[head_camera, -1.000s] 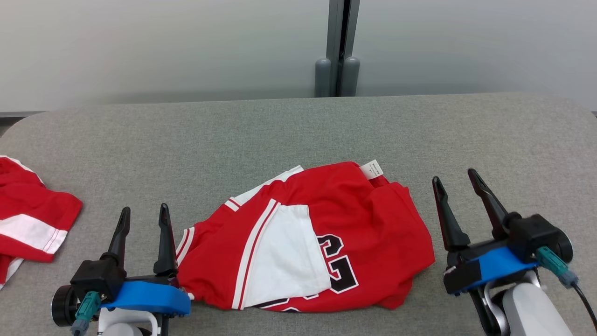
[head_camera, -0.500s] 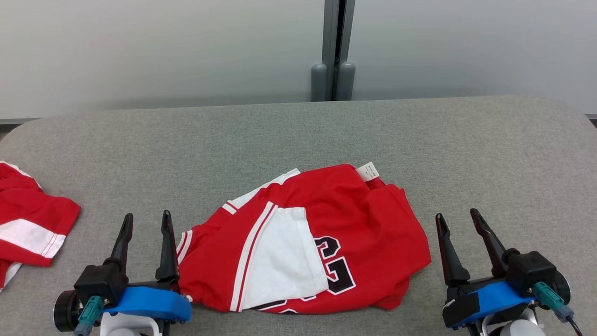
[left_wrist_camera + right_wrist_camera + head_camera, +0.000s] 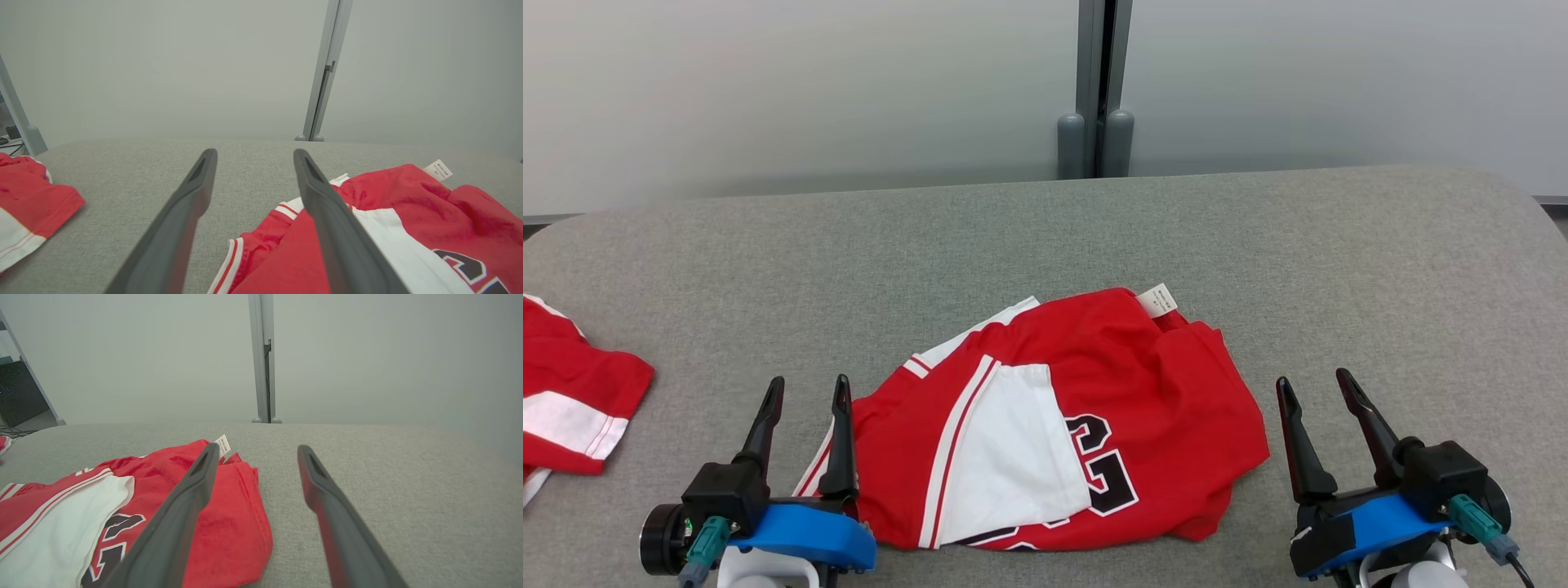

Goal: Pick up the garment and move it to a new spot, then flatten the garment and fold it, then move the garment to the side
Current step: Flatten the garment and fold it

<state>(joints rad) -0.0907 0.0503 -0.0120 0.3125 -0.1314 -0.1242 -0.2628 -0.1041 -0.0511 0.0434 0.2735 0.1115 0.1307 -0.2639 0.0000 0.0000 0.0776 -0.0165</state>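
Red and white, the garment [image 3: 1143, 392] lies bunched on the grey table [image 3: 1380, 269] in the head view. A white panel is folded over its black numerals, and a white label [image 3: 1159, 300] sits at its far edge. The left gripper [image 3: 809, 379] stands at the garment's left hem and the right gripper [image 3: 1312, 376] just off its right edge. Both have their fingers spread wide and hold nothing. A second red cloth [image 3: 572, 384] lies well apart to the garment's left, and a grey post [image 3: 1094, 82] rises beyond the garment.

In the left wrist view, one finger overlaps the garment's striped hem; whether it touches the cloth I cannot tell.

In the right wrist view, one finger crosses before the garment's right part, with its edge and bare table between the fingers.

With nothing grasped and the garment unflattened, the pick-up looks like the step in hand. The next move calls for each gripper to lower onto its nearer edge and close on fabric.

Counted: two grippers, two red cloths, one label, one post.
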